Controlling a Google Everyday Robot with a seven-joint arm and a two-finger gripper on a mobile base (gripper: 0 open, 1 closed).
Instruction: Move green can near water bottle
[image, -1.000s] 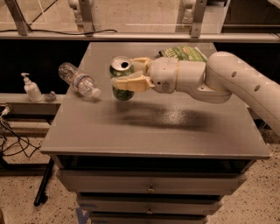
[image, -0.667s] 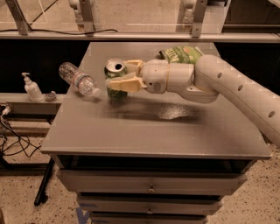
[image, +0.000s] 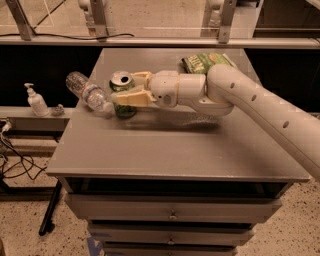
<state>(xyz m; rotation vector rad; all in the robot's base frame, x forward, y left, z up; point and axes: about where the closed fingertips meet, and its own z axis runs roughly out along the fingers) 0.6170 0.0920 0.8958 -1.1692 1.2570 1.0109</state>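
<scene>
— Gripper (image: 125, 86) position in the camera view, please?

— Over the back left part of the grey table (image: 150, 155), at the end of the white arm (image: 260, 107) that reaches in from the right. Its two tan fingers (image: 131, 98) are clamped on the green can (image: 121, 81), one along the near side and the other behind it, up by the rim.

— How does the can stand?

— Upright, with its silver top and tab opening facing up. Its base is down at the tabletop. Whether it rests there or hangs just above, I cannot tell.

— And the water bottle (image: 86, 91)?

— It lies on its side near the table's left edge, just left of the can. Its bottom points toward the back left and its capped end toward the can. That end sits right beside the can's lower side. I cannot tell whether the two touch or are narrowly apart.

— Anything else on top?

— A green chip bag (image: 205, 62) lies flat toward the back, behind the arm and well apart from the can.

— Off the table?

— A white pump dispenser bottle (image: 36, 100) stands on a lower ledge (image: 25, 116) to the left. Below the tabletop, the front shows grey drawers (image: 125, 210).
</scene>
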